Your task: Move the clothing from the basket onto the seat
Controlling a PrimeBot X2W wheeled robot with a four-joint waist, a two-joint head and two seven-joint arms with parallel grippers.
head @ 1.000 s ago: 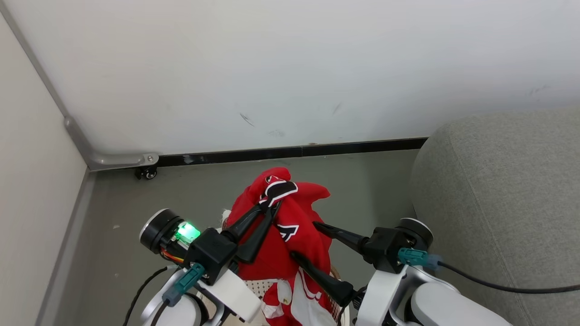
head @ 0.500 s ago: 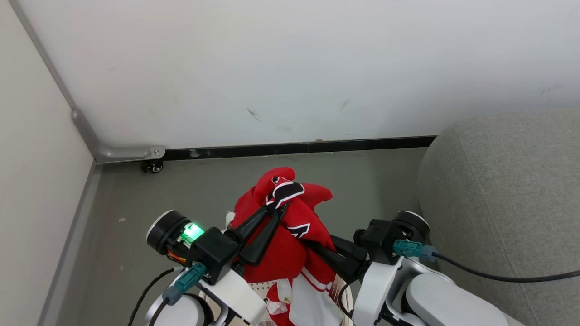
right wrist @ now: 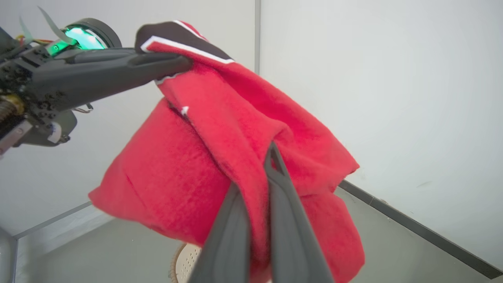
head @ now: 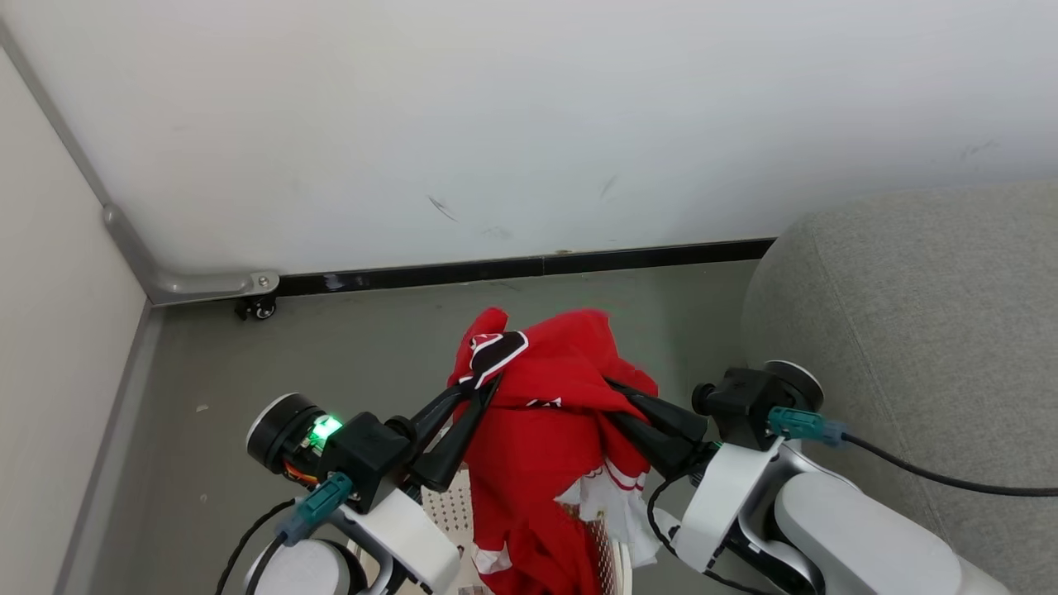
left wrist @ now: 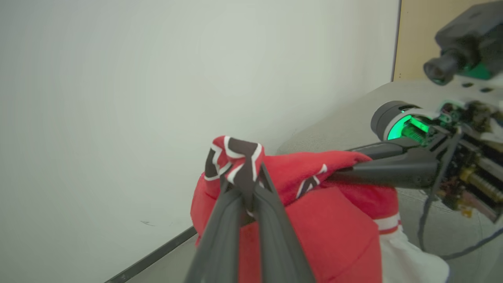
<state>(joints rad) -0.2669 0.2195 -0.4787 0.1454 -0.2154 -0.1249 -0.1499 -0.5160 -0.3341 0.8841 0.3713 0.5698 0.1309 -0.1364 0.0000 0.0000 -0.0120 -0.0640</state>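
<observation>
Holding the jersey up above the basket with both tools. Gripping a black-and-white numeral fold with the left tool, fingers pressed together on the cloth, high over the basket's left side. Pinching a red fold with the right tool, likewise closed on the cloth, high over the basket's right side. Stretched between the two grips as a short red ridge, with the rest hanging straight down toward the basket, white trim and a white panel near the lower end. Cannot tell whether that lower end reaches inside the basket, cut off as it is by the head view's bottom edge. From the left wrist, numeral fold poking up past the fingertips. From the right wrist, perforated cream wall and brown rim of the basket showing low beneath the cloth. Right of the basket, apart from the jersey, the grey sofa. Beyond the basket, grey floor and white wall.
</observation>
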